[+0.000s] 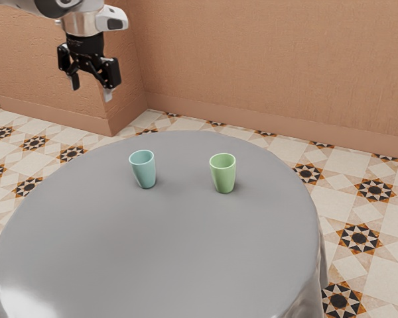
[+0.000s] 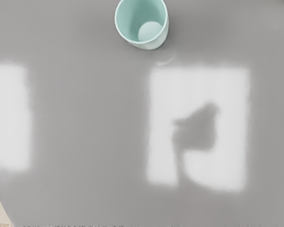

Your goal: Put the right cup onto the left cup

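Above a round, gray-covered worktop [image 1: 159, 245], a Franka arm's end effector [image 1: 91, 91] is hanging with its two fingers spread wide apart and is gripping nothing. Below, two cups are standing upright, mouths up, in the half of the worktop toward its far edge, by the wall [image 1: 265, 59]. The green cup [image 1: 224, 175], apparently the one to be moved, is standing nearer the worktop's edge at the exterior view's right; the teal cup [image 1: 144, 170], apparently the intended base, is standing farther toward the exterior view's left. In the wrist view, a shadow [image 2: 199, 137] is falling across a bright patch of worktop near the teal cup. The clear gap between the cups is probably leaving room for a finger to pass down the green cup's inner side, while the spread fingers are seemingly suiting an approach around its wall. The teal cup's upward mouth is offering a likely seat for the green cup's narrower foot. The job appears to be awaiting its first step, a reach over the green cup; later, a tilted or off-center lowering could be catching the teal rim and tipping both.
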